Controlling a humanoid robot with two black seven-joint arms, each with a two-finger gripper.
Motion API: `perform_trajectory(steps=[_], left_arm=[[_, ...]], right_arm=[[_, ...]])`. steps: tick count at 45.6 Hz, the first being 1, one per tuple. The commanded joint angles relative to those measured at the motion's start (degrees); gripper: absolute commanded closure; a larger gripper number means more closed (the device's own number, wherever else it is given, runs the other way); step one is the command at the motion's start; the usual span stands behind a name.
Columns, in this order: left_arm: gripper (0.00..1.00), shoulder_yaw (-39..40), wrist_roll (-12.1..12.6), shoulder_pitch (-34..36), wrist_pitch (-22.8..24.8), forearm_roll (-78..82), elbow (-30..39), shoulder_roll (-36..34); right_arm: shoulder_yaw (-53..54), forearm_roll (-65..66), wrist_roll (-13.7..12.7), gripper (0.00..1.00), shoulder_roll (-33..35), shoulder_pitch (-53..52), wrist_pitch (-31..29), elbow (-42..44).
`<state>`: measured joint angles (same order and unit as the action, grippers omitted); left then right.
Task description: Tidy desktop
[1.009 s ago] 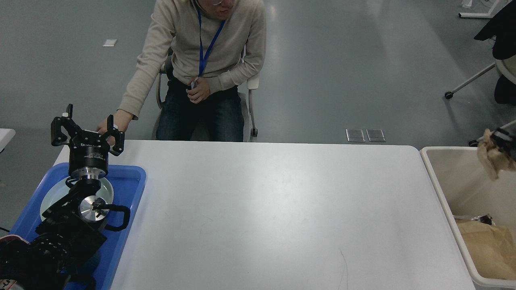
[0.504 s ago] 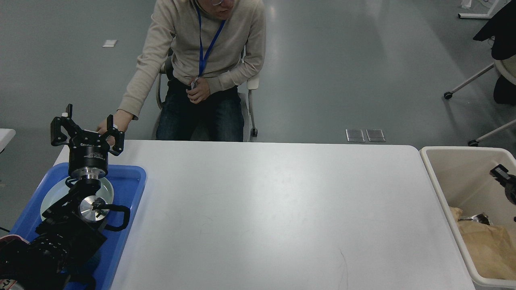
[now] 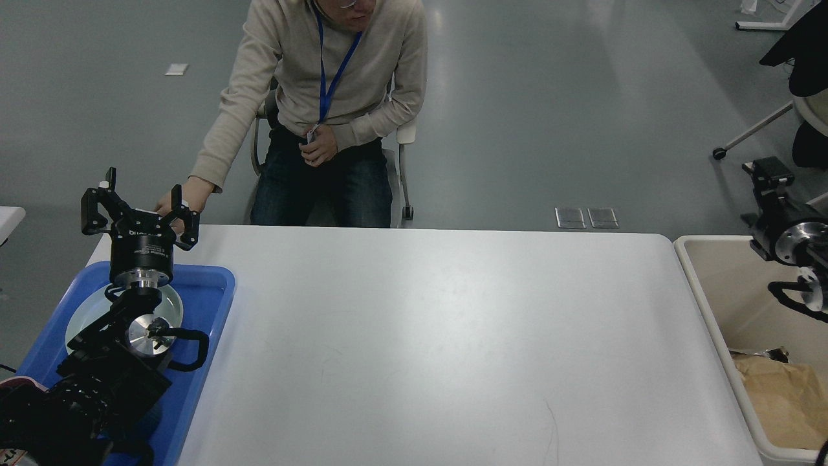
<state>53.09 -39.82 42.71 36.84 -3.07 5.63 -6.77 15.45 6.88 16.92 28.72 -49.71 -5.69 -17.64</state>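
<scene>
The desktop (image 3: 440,336) is a large white tabletop with rounded corners; I see nothing lying on its surface. My left gripper (image 3: 143,184) is open and empty, pointing up above the blue tray (image 3: 207,285) at the table's left end. My right gripper (image 3: 766,171) is raised above the far edge of the beige bin (image 3: 705,304) at the right. It is dark and its fingers cannot be told apart. Crumpled brown paper (image 3: 783,401) lies in the bin.
A white plate (image 3: 84,317) lies in the blue tray, partly hidden by my left arm. A seated person (image 3: 323,97) is behind the table, one hand (image 3: 184,204) close to my left gripper. Chair legs stand at the far right.
My right gripper held crumpled brown paper over the bin, let it fall into the bin, then rose up and back. My left arm has not moved.
</scene>
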Motion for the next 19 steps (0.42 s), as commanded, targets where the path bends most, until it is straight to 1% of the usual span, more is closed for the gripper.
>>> perform_trajectory(steps=[1, 5, 10, 15, 19], left_arm=[[0.04, 0.0, 0.0, 0.0, -0.01, -0.01, 0.0, 0.0], [0.04, 0.0, 0.0, 0.0, -0.01, -0.01, 0.0, 0.0], [0.04, 0.0, 0.0, 0.0, -0.01, -0.01, 0.0, 0.0], [0.04, 0.0, 0.0, 0.0, -0.01, -0.01, 0.0, 0.0], [0.04, 0.0, 0.0, 0.0, -0.01, -0.01, 0.0, 0.0]], right_arm=[[15.64, 0.07, 1.18, 0.0, -2.35, 3.74, -0.11, -6.16], [23.56, 0.86, 1.01, 0.0, -4.37, 5.41, -0.11, -11.7], [28.93, 1.47, 1.09, 0.0, -6.39, 7.0, -0.2, -15.75], [33.06, 1.56, 1.27, 0.0, -7.36, 7.61, -0.2, -15.93], [33.24, 1.56, 1.27, 0.0, -8.68, 6.83, -0.02, -15.58]])
